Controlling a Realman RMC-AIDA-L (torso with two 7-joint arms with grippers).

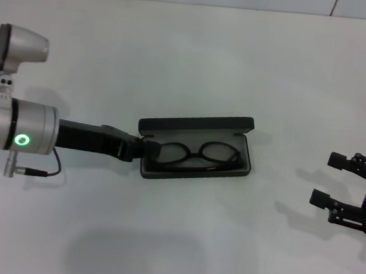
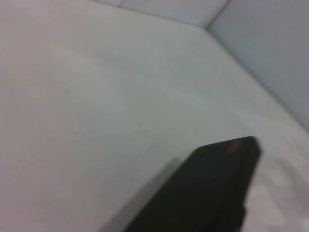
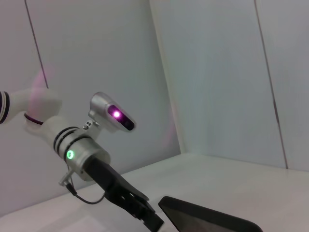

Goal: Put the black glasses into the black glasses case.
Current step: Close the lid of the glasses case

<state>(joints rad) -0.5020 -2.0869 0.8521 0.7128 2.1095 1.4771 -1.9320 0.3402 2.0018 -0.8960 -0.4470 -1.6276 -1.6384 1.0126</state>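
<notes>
The black glasses case (image 1: pixel 198 127) lies open in the middle of the white table, lid raised at the back. Inside its tray rest the black glasses (image 1: pixel 200 154), lenses side by side. My left gripper (image 1: pixel 144 150) reaches in from the left and sits at the case's left end, touching or just over the rim. In the left wrist view the case (image 2: pixel 207 193) shows only as a dark, close shape. The right wrist view catches the left gripper (image 3: pixel 145 212) beside the case lid (image 3: pixel 207 220). My right gripper (image 1: pixel 328 180) is open and holds nothing, well to the right of the case.
The white table (image 1: pixel 190 54) spreads on all sides, with a tiled wall behind its far edge. A thin black cable (image 1: pixel 42 171) hangs from my left forearm, close to the table.
</notes>
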